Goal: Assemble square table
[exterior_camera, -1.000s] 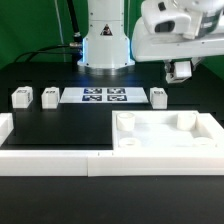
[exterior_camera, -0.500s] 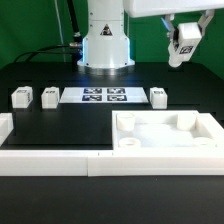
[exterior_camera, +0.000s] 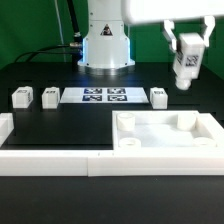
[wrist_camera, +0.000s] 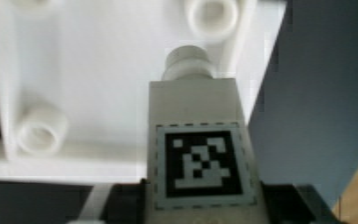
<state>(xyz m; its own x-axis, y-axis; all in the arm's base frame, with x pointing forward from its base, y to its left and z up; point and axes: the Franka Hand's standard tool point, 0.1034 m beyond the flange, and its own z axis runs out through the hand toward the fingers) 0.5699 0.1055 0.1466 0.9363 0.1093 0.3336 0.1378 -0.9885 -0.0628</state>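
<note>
The white square slab (exterior_camera: 165, 132) with round corner sockets lies at the front of the exterior view's right. My gripper (exterior_camera: 187, 52) is shut on one white block leg (exterior_camera: 185, 70) and holds it nearly upright in the air, above and behind the slab's far right corner. In the wrist view the held leg (wrist_camera: 197, 120) shows its tag and hangs over the slab (wrist_camera: 87, 70), between my gripper's (wrist_camera: 197, 206) dark fingers. Three other legs stand on the table: two at the left (exterior_camera: 20, 97) (exterior_camera: 49, 96) and one right of centre (exterior_camera: 158, 96).
The marker board (exterior_camera: 105, 96) lies flat in front of the robot base (exterior_camera: 105, 45). A long low white border wall (exterior_camera: 60, 160) runs along the front and up the left side.
The gripper with the leg has shifted slightly to the exterior view's right. The leg has turned from tilted to nearly upright and gone up since a second ago.
</note>
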